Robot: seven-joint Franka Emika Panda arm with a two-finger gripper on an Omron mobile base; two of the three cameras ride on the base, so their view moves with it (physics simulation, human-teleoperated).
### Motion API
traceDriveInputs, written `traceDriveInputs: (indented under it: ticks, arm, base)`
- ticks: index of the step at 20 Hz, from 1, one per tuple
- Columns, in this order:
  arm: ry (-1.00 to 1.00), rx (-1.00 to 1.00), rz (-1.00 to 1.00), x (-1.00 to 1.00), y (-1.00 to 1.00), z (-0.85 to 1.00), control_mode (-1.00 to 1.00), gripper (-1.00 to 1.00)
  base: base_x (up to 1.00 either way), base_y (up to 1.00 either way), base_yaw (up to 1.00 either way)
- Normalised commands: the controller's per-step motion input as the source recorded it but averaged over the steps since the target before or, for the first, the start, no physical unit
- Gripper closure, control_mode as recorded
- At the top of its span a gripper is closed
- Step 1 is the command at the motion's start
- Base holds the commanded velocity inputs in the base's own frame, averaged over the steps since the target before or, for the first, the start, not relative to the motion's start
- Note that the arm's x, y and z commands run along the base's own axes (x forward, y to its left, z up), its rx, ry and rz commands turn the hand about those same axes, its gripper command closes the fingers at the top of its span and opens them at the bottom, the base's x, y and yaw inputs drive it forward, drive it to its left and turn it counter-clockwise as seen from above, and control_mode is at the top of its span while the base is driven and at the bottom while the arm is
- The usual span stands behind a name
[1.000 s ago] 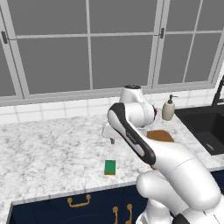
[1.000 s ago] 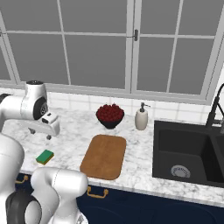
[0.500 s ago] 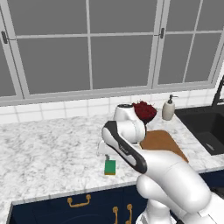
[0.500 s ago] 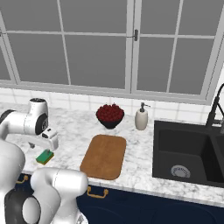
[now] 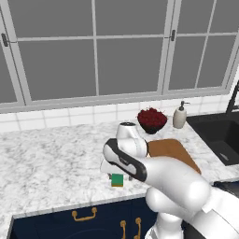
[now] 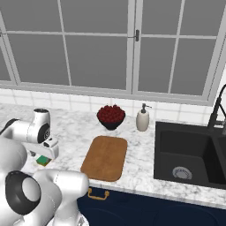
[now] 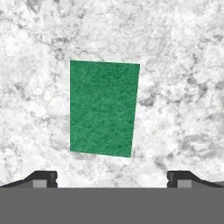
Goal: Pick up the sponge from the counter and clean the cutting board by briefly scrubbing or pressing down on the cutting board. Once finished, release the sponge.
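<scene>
Gripper, jaws wide, is hovering over sponge mid-frame on counter; pick step, next needing descent & close.

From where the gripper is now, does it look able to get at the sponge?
Probably yes. The gripper is right over the sponge, jaws spread wider than it, with only bare counter around it. Nothing appears to block a straight descent.

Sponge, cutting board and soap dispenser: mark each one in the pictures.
sponge [image 7: 104,108], hand view, middle of its green top.
cutting board [image 6: 105,157], right base view, centre of the wooden face.
soap dispenser [image 6: 142,120], right base view, bottle body.
</scene>
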Motion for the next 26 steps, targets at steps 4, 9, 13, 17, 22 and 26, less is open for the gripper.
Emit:
traceDriveInputs:
  ticks: [4,9,13,17,22,26]
  arm:
    - [0.03,0.00,0.00,0.29,0.16,-0.06,-1.00,-1.00]
    - [0.00,-0.05,0.00,0.19,0.09,-0.01,-1.00,-1.00]
    - [-0.05,-0.10,0.01,0.00,0.00,-0.04,-1.00,-1.00]
    - [-0.04,-0.04,0.01,0.00,0.00,-0.01,-1.00,-1.00]
    - [-0.06,0.01,0.01,-0.14,-0.22,-0.04,-1.00,-1.00]
    - [-0.01,0.05,0.00,-0.16,-0.36,-0.03,-1.00,-1.00]
  base:
    - [0.00,0.00,0.00]
    - [0.00,0.00,0.00]
    - [0.00,0.00,0.00]
    - [0.00,0.00,0.00]
    - [0.00,0.00,0.00]
    - [0.00,0.00,0.00]
